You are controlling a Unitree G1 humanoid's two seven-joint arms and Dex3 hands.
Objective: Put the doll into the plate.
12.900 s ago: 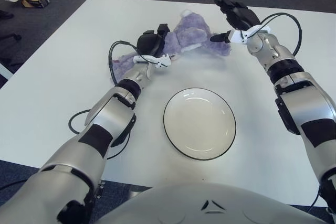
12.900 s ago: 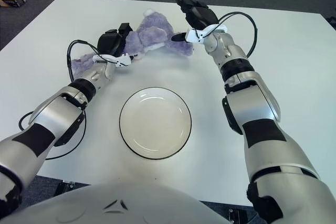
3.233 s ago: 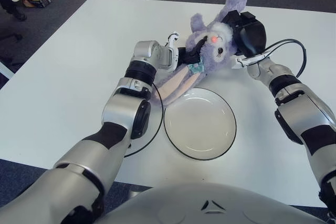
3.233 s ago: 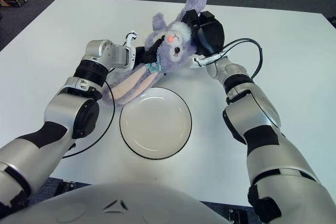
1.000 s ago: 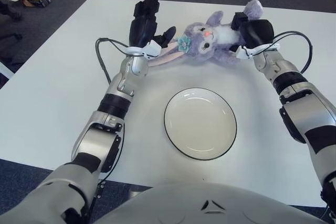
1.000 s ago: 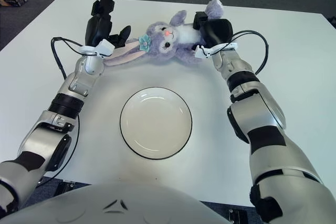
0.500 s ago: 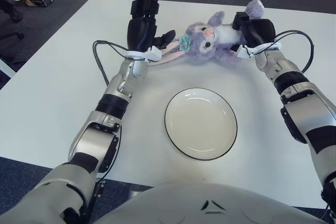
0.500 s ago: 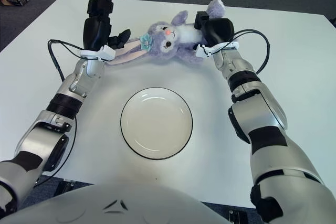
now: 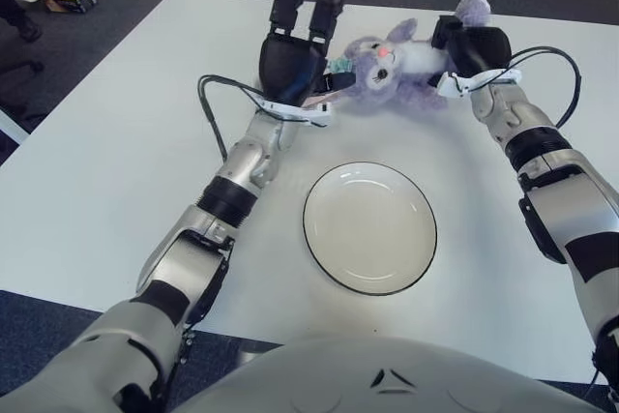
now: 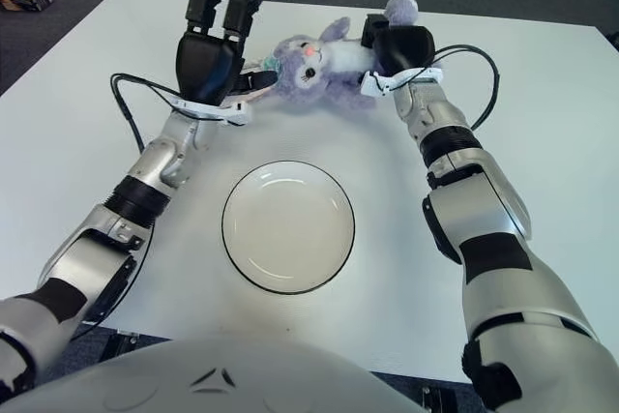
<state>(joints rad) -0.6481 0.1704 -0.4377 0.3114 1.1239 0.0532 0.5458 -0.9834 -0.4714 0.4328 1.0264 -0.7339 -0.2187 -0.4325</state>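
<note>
Purple doll is at the far side of the white table, beyond the plate and not in it. Right hand is clamped on the doll's far-right end. Left hand sits at the doll's head on its left, fingers spread wide and pointing far, gripping nothing.

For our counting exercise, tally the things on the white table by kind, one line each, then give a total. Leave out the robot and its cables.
Purple plush doll: 1, lying at the far side, right hand shut on it, left hand open beside its head
White plate with a dark rim: 1, nothing in it
Total: 2
</note>
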